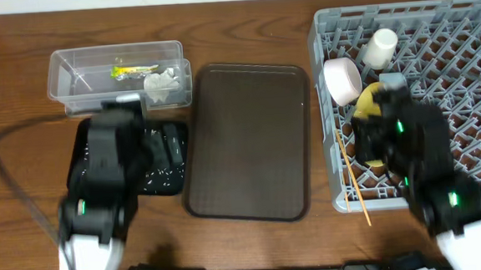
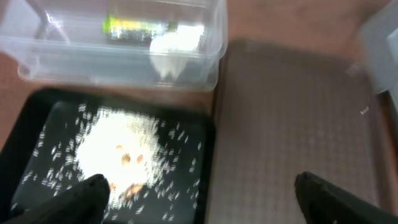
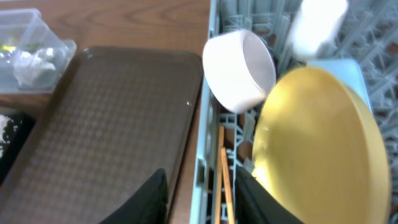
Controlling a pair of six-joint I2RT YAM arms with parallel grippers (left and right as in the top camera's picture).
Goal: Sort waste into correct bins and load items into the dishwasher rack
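Left fingers [image 2: 87, 196] gape wide above rice [image 2: 118, 146] in the black tray [image 2: 25, 134]. Right fingers [image 3: 152, 199] stand parted beside the plate [image 3: 317, 149] in the rack [image 3: 379, 50].

There were one grey rack [image 1: 468, 20], one brown serving tray [image 1: 245, 143], one clear tub [image 1: 78, 78] and one black tray [image 2: 199, 149]. Dishes counted: one yellow plate [image 3: 317, 143], one white bowl [image 3: 239, 71], one light-blue bowl [image 3: 351, 68] mostly hidden, one pale cup [image 1: 380, 48], two chopsticks [image 3: 221, 180]. Waste: one wrapper [image 1: 132, 70], one tissue [image 1: 162, 85], and rice grains [image 2: 118, 146] too many to count.
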